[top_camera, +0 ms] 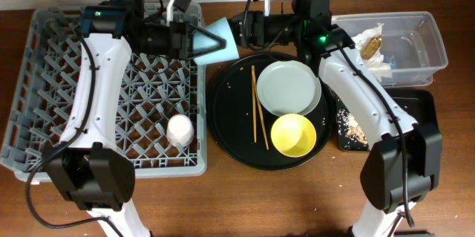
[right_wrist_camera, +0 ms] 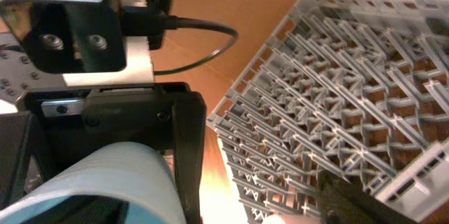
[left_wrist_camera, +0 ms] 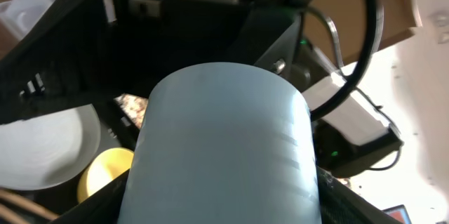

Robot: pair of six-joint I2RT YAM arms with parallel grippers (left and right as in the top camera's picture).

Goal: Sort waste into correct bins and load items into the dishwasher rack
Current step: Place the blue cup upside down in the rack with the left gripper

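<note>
Closest to the lens, filling the left wrist view, is the small light-blue cup (left_wrist_camera: 221, 147), lying on its side in mid-air. The left gripper (top_camera: 214, 41) is clamped on it, a finger pressed to each flank. The right gripper (top_camera: 239, 30) faces it from the right, and its fingers appear spread wider than the cup's other end. Both hang at the far side of the table, between the dishwasher rack (top_camera: 44, 81) on the left and a large round black tray (top_camera: 230, 118). The sorting looks done. The white napkin (top_camera: 377, 65) and shiny wrapper (top_camera: 371, 42) lie in the clear tub (top_camera: 430, 44) at far right, and the flaky scraps (top_camera: 349, 124) sit in the shallow black tray (top_camera: 419, 107) nearer. In the rack stands only a small pink cup (top_camera: 180, 129), mouth down. Still on the round tray are the grey plate (top_camera: 288, 88), yellow bowl (top_camera: 293, 134) and chopsticks (top_camera: 257, 107), so most of the loading remains.
</note>
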